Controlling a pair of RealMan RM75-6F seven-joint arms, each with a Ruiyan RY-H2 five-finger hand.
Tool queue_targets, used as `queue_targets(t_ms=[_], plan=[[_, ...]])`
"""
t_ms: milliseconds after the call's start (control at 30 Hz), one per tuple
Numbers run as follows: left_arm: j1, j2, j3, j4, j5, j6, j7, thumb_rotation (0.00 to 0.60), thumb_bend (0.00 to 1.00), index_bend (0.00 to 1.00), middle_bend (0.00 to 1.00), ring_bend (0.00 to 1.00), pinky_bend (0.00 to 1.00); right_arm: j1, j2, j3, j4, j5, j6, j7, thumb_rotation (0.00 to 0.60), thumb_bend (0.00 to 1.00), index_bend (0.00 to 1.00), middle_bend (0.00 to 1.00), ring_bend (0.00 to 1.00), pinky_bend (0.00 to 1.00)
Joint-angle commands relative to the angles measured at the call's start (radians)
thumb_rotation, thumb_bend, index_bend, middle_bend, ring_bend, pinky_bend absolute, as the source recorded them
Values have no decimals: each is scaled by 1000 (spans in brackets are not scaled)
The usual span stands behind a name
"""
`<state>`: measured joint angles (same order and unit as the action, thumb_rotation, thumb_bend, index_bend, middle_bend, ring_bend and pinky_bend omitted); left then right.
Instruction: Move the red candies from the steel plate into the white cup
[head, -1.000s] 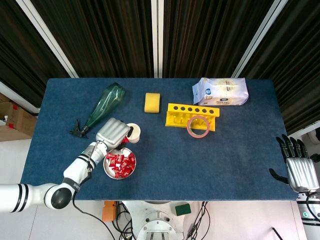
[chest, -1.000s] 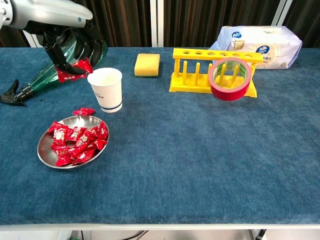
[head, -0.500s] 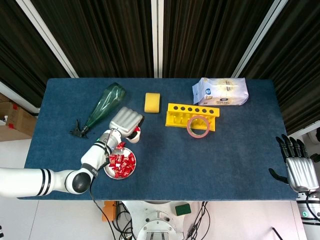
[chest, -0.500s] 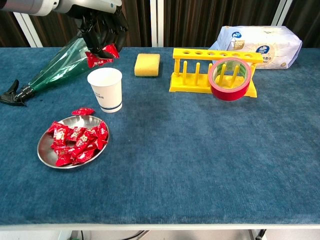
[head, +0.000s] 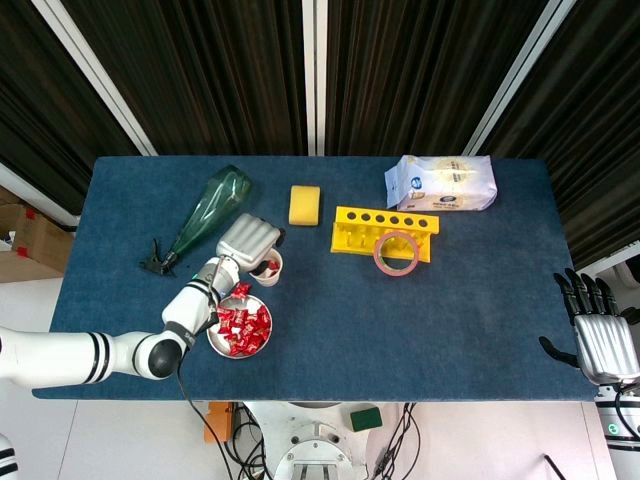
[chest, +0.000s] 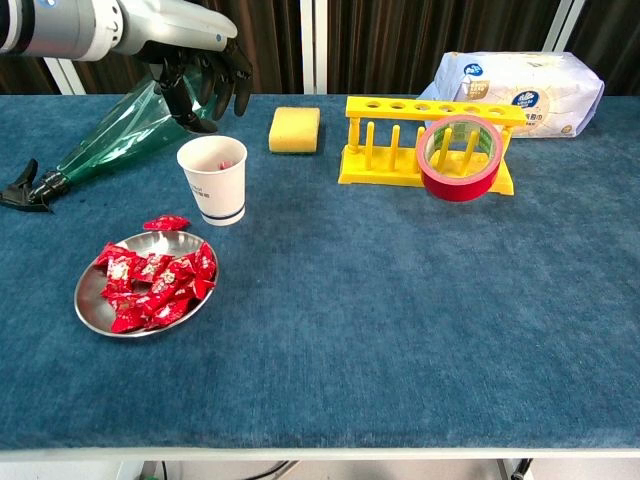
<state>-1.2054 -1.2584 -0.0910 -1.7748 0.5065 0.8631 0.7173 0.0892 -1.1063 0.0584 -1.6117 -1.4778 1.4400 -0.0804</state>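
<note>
left hand (chest: 205, 75): raised, fingers spread (empty) | right hand (head: 597, 335): open, idle

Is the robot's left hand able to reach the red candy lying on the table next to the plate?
Probably yes. The left hand is open above the white cup, and the stray candy lies just in front of the cup by the steel plate, with nothing on top of it.

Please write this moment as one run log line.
left hand: open above white cup | candy: in cup | steel plate: candies remain
</note>
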Motion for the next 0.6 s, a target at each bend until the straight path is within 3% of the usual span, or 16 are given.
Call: queue_targets(t_ms=[33,167,333,500,600], plan=[[2,18,26,-11,-10,2,8,600,308,350,400,366,608,0,-1,0,1,0,0,-1,600,183,0,0,0,0],[16,45,36,-46,9,34,-3,600,304,306,381,351,595,2,-2,-1,1,1,-4,-4,600,184,0,0,0,0],[88,99,61,-149,136,157,-25,600,230,314,383,351,595,0,-2,0,-1,4,-1,-4,600,183,0,0,0,0],[208,155,122,-239,267,277,-67,600,191,347,423,416,660,-3,-1,3,-3,7,5,-2,600,183,0,0,0,0],[269,177,159,-256,317,292,-109,600,147,338,401,430,688,-3,-3,2,-4,7,5,-6,600,183,0,0,0,0]])
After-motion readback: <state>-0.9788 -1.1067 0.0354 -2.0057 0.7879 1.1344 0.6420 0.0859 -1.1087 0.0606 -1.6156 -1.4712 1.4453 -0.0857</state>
